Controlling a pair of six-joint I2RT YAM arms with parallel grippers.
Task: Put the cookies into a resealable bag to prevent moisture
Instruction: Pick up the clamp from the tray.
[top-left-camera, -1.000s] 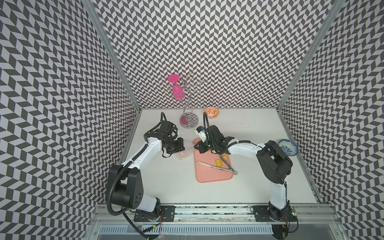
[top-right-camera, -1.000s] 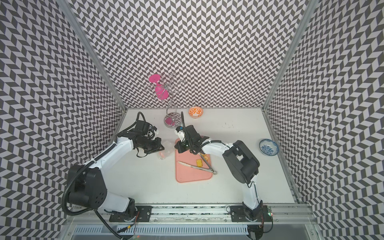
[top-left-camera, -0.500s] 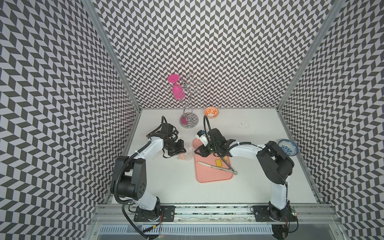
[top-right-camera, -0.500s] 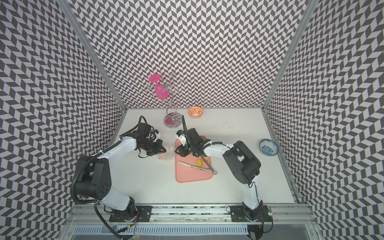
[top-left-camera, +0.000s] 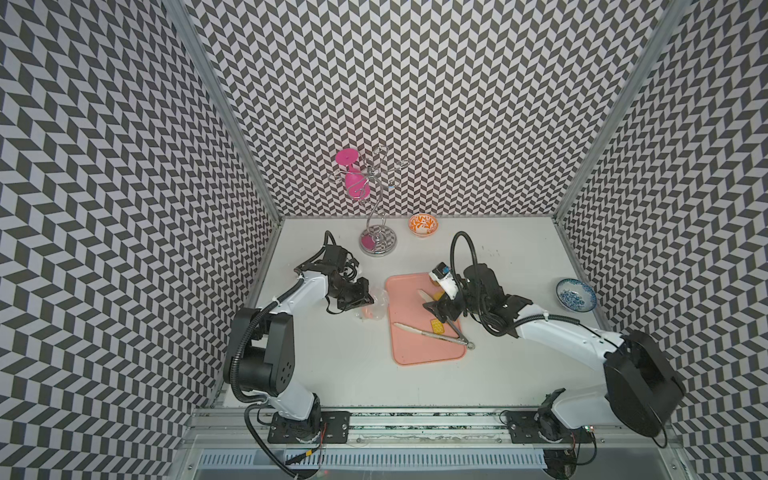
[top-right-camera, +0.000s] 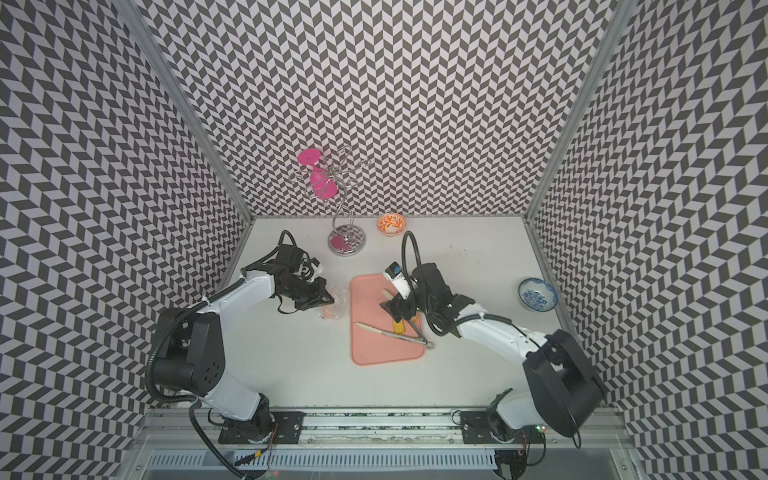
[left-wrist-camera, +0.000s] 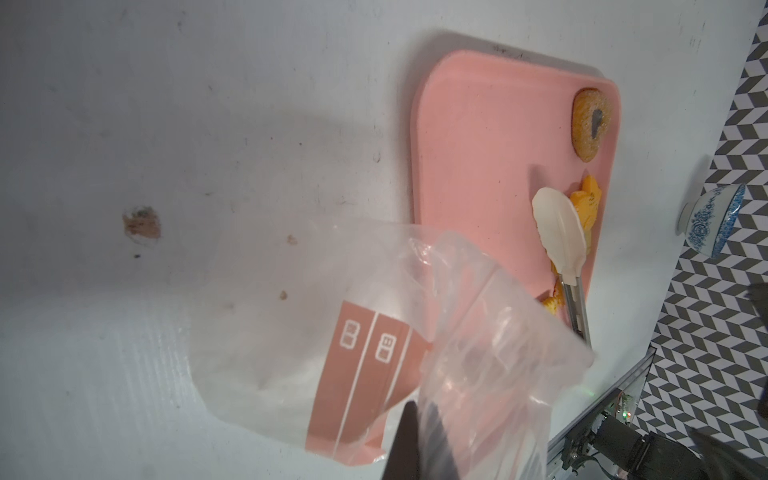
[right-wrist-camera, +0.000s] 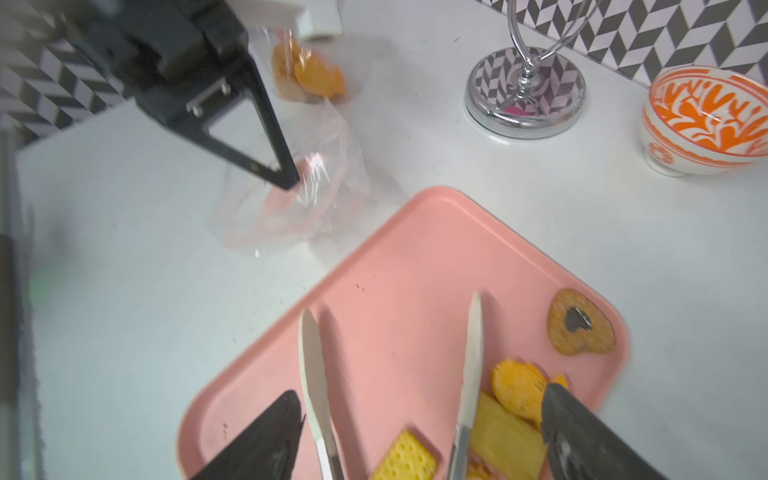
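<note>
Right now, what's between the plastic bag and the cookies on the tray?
In the right wrist view: bare table, bare pink tray, then the tongs, between the bag and the cookies.

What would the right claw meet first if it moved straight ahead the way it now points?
Probably the tongs: their two arms lie on the pink tray between the open fingers of the right claw. Depth is unclear, so the tray floor itself may come first.

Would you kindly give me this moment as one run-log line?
left gripper: shut on clear plastic resealable bag | right gripper: open around white-tipped metal tongs | yellow cookies: on pink tray
</note>
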